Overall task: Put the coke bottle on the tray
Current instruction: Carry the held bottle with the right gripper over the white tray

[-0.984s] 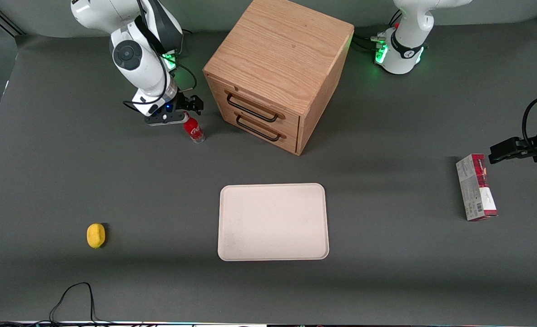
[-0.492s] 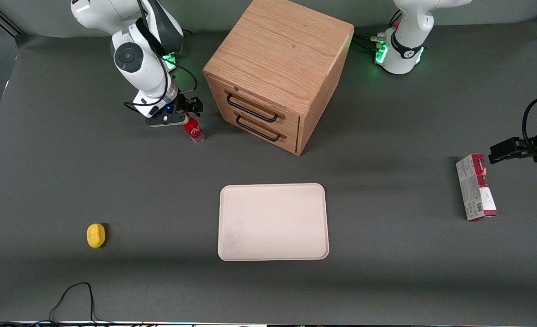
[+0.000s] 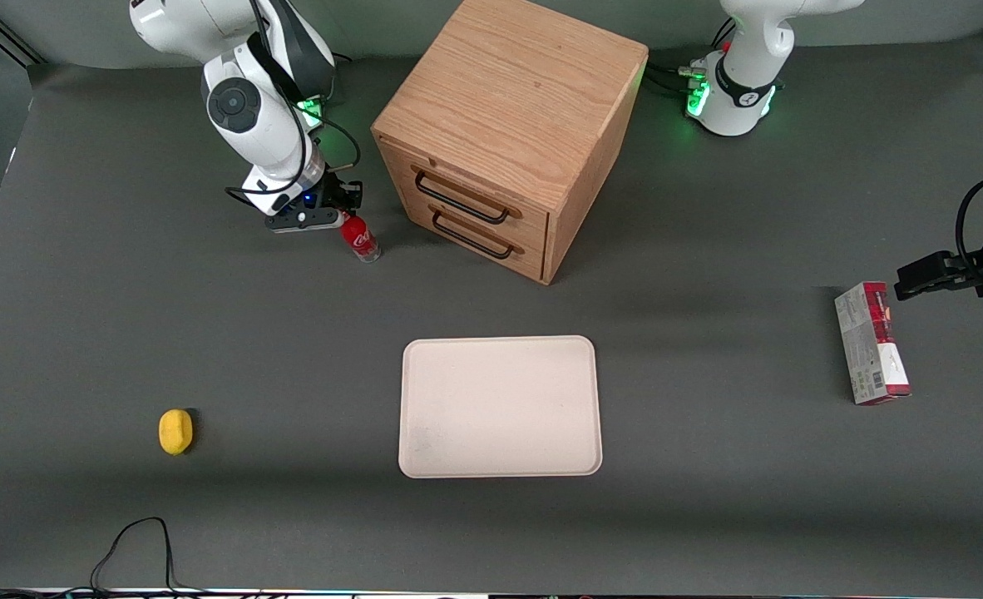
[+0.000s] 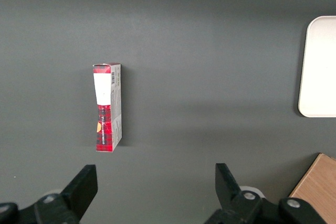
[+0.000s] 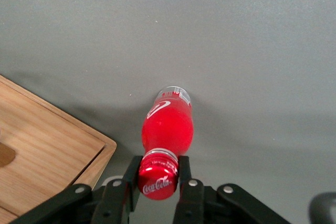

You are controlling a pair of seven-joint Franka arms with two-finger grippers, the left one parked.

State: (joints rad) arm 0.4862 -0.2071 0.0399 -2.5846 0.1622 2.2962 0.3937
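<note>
Fingers (image 5: 184,167) of the gripper (image 3: 343,213) are mostly cut off at the wrist view's edge, though the jaws visibly pinch the red cap of the coke bottle (image 3: 361,239). The bottle stands near the desk's robot-side edge beside the wooden drawer box (image 3: 504,133), long axis roughly upright, cap topmost. The tray (image 3: 500,407) lies well apart, nearer the front camera.

tabletop (image 3: 708,516): we see dark grey mat | on it: wooden drawer box (image 3: 504,137), cream tray (image 3: 500,406), lemon (image 3: 175,432), carton (image 3: 871,343) | coke bottle (image 3: 359,238) clamped by end effector (image 3: 343,218) beside box
</note>
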